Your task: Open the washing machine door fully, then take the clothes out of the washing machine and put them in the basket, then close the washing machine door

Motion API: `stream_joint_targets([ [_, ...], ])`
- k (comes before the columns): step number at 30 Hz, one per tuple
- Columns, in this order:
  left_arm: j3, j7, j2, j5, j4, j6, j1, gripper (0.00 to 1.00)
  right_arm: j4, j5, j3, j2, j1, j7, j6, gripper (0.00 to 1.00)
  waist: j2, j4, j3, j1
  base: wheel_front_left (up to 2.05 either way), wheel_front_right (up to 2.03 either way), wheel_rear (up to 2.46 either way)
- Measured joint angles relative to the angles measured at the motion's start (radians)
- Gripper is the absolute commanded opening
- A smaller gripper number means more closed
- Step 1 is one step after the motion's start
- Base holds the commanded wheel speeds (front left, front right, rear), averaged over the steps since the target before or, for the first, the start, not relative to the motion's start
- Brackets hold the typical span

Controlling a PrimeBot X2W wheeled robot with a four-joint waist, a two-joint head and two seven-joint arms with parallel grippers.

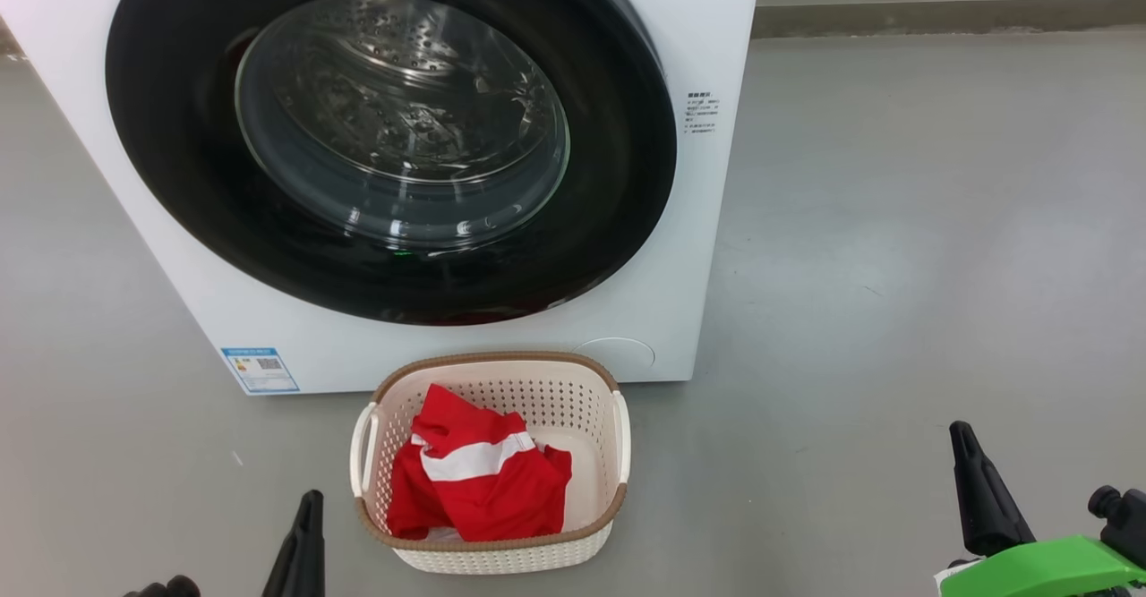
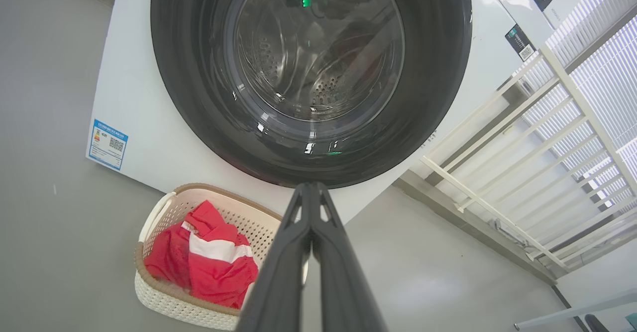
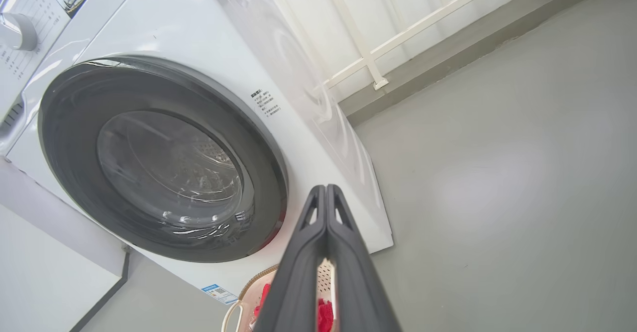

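Your L gripper [image 1: 312,500]: fingers pressed flat together, tips meeting, no item held, free of contact. In the left wrist view it [image 2: 311,188] points at the lower rim of the washing machine door [image 2: 189,73], well short of it.

Your R gripper [image 1: 961,431]: same condition, fingers closed tip to tip, no item held, hanging over bare floor [image 1: 895,266]. A green part [image 1: 1039,566] sits at its base. In the right wrist view it [image 3: 326,188] points toward the machine's lower right corner.

Containers: basket [image 1: 501,358] stands upright on the floor, just in front of the washing machine [image 1: 707,221], below the door and right of the blue label [image 1: 260,370]. Clothes [image 1: 479,481] lie inside it, bunched toward its left and front, red w/ a white stripe up.

Washing machine door [image 1: 394,123]: sits flush against the front, i.e. shut; steel drum [image 1: 403,69] shows through the glass.

Relative position: clothes are between your two grippers, near the L gripper, just to its right w/ the basket wall between; R gripper is well apart, far to the basket's right.
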Motion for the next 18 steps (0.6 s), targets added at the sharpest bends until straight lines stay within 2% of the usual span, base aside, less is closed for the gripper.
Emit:
stream_joint_targets([
  [18, 0.010, 0.040, 0.005, -0.214, 0.031, -0.019, -0.024, 0.00, 0.018, 0.204, -0.002, -0.004, -0.029, 0.050, 0.000, 0.00, 0.0000, 0.000, 0.006, 0.0000, 0.00, 0.00, 0.00],
])
